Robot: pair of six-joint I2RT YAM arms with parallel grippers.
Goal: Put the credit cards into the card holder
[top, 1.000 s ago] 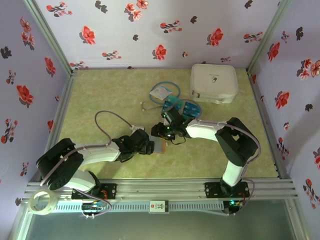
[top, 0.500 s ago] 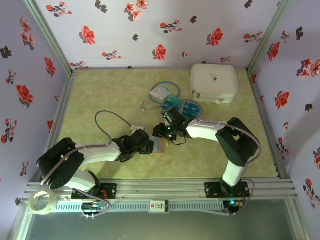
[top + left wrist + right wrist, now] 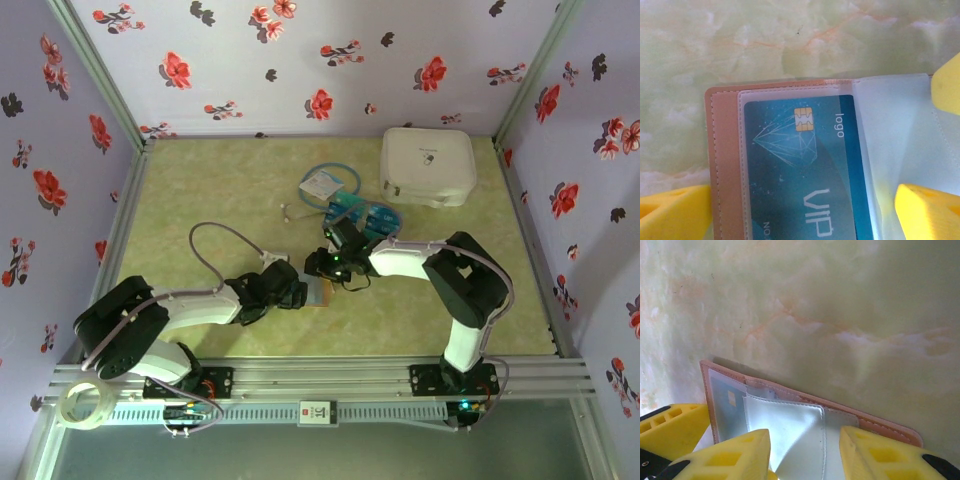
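One card holder (image 3: 318,291), one white case (image 3: 427,165)

Overhead; wrist close-ups sharing card holder (image 3: 722,165)

Soft, even light from above; the pale green marbled bench (image 3: 220,190) carries faint shadows. Wrist views are slightly blurred, nearest yellow fingertips (image 3: 925,210) out of focus; clear plastic sleeve (image 3: 790,430) glares white.

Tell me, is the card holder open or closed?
Open. The card holder lies spread flat, clear sleeves exposed, a teal card inside one sleeve.
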